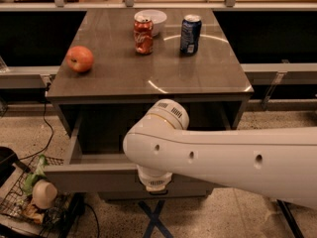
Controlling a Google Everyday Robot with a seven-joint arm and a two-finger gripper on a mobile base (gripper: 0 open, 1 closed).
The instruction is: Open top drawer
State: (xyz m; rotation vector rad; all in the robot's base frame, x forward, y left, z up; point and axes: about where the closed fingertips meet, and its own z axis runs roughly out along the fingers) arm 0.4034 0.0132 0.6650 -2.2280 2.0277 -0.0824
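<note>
The top drawer of the grey cabinet stands pulled out toward me, its deep plain inside showing under the tabletop. My white arm reaches in from the right and bends down over the middle of the drawer front. The gripper sits at the drawer front's centre, below the wrist, where the handle lies hidden behind the arm. The lower drawer fronts are mostly hidden.
On the cabinet top stand a red apple, a red can, a blue can and a white bowl. A wire basket with rubbish sits on the floor at left. Blue tape marks the floor.
</note>
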